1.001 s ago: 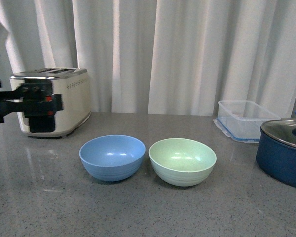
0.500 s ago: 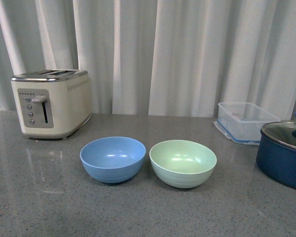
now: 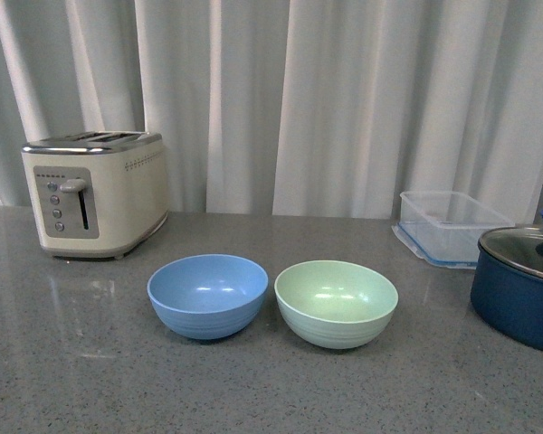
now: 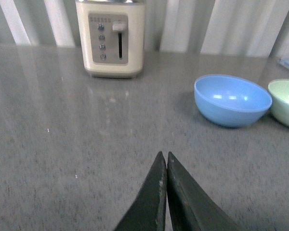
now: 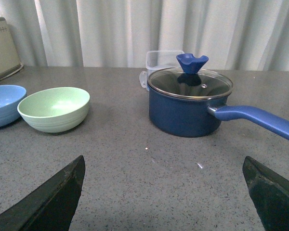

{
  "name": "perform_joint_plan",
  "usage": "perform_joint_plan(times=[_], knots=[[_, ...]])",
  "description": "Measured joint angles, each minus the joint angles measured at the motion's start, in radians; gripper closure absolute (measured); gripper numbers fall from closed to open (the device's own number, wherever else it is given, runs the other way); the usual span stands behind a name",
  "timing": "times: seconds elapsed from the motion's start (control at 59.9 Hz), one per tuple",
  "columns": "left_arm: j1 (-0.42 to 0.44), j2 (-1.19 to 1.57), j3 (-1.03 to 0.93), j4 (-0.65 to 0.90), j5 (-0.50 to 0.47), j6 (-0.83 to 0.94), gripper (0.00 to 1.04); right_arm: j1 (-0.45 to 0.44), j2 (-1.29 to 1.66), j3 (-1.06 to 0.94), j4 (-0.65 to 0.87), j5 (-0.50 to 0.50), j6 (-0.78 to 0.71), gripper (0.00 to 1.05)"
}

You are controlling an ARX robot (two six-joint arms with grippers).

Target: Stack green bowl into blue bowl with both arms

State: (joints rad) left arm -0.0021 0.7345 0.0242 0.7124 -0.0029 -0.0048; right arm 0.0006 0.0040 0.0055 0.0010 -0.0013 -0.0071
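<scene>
Grey speckled worktop point(image 3: 72, 362) carries the matte sky-blue bowl point(image 3: 207, 296) and, just beside it, the mint-green bowl point(image 3: 336, 304); both stand upright and empty, with faint ridges ringing their lower sides. Front view shows neither arm. Left wrist view shows the left end effector point(image 4: 164, 159), its flat dark fingers pressed together on nothing. Right wrist view shows the right end effector point(image 5: 163, 163) spread wide and empty, and the glass-lidded navy saucepan point(image 5: 185, 118) with its long blue handle.

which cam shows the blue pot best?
Right wrist view: the pot is whole, with its glass lid and most of the handle. The front view cuts the pot off at the frame's right edge. The left wrist view doesn't show it.
</scene>
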Motion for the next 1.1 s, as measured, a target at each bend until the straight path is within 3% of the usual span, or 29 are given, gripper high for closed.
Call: perform_joint_plan(times=[0.45,1.101], knots=[[0.000,-0.299,-0.003,-0.277,0.000,0.000,1.01,0.000,0.000,0.000,0.000,0.000,0.000,0.10],[0.000,-0.541,-0.003,-0.515,0.000,0.000,1.01,0.000,0.000,0.000,0.000,0.000,0.000,0.10]])
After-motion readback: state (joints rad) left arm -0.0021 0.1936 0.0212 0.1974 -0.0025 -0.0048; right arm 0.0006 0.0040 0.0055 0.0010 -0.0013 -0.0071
